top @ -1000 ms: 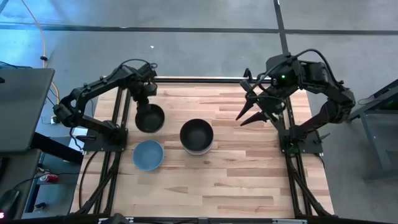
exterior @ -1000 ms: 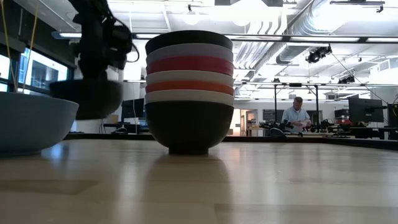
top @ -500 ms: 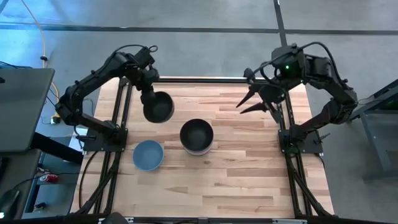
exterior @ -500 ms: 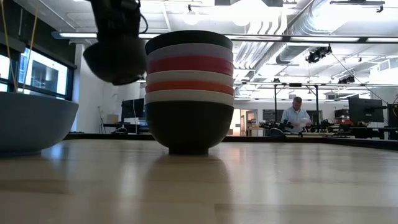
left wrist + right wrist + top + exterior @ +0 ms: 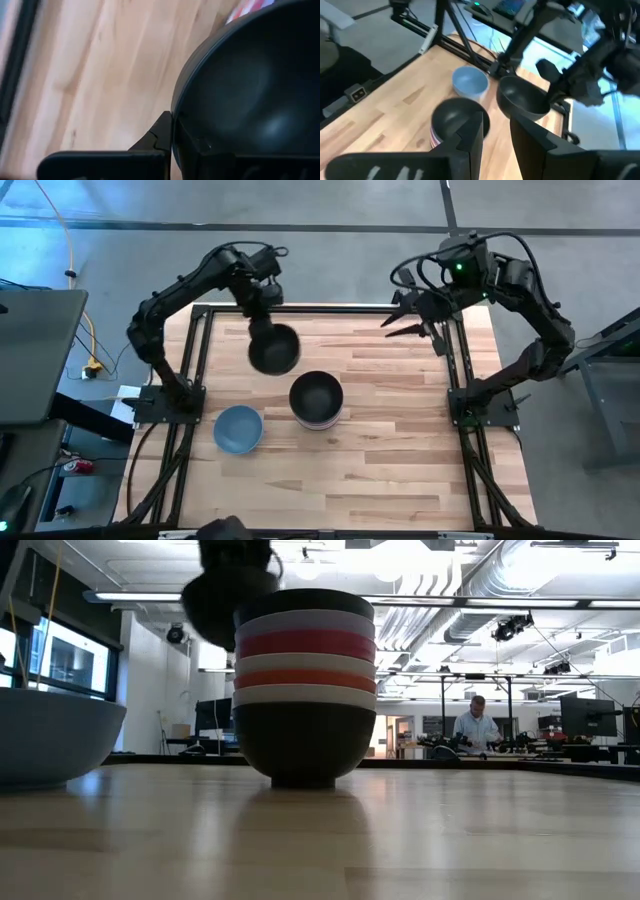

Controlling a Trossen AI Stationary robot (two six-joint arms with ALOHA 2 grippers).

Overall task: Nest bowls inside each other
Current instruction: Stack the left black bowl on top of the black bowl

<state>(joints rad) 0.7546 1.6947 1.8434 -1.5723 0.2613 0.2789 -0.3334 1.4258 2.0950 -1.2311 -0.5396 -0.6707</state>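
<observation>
A stack of nested bowls (image 5: 316, 400) stands mid-table with a black bowl on top; the low view shows its white, red and lavender rims (image 5: 305, 650). A blue bowl (image 5: 238, 428) sits alone on the table toward the near left. My left gripper (image 5: 263, 323) is shut on a second black bowl (image 5: 273, 348), which is in the air up and left of the stack (image 5: 225, 600). My right gripper (image 5: 392, 312) hovers open near the far right edge, touching nothing. My left gripper holds the black bowl by its rim (image 5: 175, 117), on the side away from the stack. One finger (image 5: 160, 137) is outside the wall and the other inside. The fingers come from above. The bowl hangs below them, lifted clear of the table.
Bare wood lies to the right of the stack and along the near edge. Dark frame rails (image 5: 200, 370) run along the table's left and right sides. Beyond the far edge, a person (image 5: 478, 725) sits in the room.
My left gripper has carried the black bowl up and toward the table's right, from low over the far left to a height beside the stack's top. My right gripper has drawn back toward the far edge, still open.
</observation>
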